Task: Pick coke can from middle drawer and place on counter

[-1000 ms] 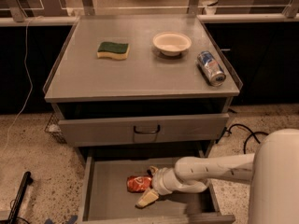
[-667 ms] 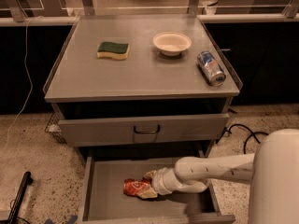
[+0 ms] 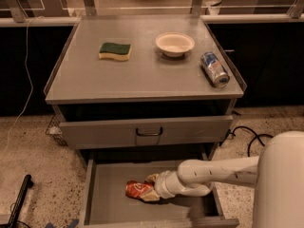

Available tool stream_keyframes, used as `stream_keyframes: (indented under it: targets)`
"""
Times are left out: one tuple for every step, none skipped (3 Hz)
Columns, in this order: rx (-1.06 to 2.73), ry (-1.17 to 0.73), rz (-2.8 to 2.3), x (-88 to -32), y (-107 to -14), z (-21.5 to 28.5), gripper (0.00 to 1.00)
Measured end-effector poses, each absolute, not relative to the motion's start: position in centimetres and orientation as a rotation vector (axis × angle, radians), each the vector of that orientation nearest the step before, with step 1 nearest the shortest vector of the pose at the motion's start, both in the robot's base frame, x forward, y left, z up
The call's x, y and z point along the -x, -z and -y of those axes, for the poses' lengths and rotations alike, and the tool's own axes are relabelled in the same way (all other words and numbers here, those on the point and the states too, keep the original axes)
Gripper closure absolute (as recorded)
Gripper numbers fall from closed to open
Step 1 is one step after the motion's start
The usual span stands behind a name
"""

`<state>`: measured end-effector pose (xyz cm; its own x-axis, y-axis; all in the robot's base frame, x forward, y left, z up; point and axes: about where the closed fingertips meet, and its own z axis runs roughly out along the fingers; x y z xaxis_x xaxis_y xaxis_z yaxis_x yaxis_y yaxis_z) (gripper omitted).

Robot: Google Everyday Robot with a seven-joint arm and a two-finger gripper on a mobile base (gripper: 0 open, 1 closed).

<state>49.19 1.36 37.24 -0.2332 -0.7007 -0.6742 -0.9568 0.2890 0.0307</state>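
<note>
The coke can [image 3: 137,189], red-orange and dented, lies on its side on the floor of the open middle drawer [image 3: 107,204] at the bottom of the view. My gripper [image 3: 148,189] reaches in from the right, low in the drawer. Its tan fingers [image 3: 153,178] sit above and below the can's right end and close on it. The can still rests on the drawer floor. The counter [image 3: 142,77] is the grey cabinet top above.
On the counter lie a green-and-yellow sponge [image 3: 115,51], a white bowl [image 3: 175,43] and a blue and silver can [image 3: 214,69] on its side near the right rim. A closed drawer front with a dark handle [image 3: 149,131] overhangs the open drawer. Cables lie on the floor at both sides.
My gripper has closed around the can's right end. The can has shifted slightly left.
</note>
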Motion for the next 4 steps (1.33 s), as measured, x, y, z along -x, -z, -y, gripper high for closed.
stream_keyframes:
  targets:
    - [1.492,-0.615,-2.013,-49.1,-37.3,-1.6,1.0]
    - [1.479,-0.616,-1.968,-48.6,-40.8,-0.2,1.0]
    - [1.443,-0.599,-1.917,-48.2,-45.2,2.0,1.0]
    - [1.432,-0.554,-1.859,-47.5,-52.3,4.7,1.0]
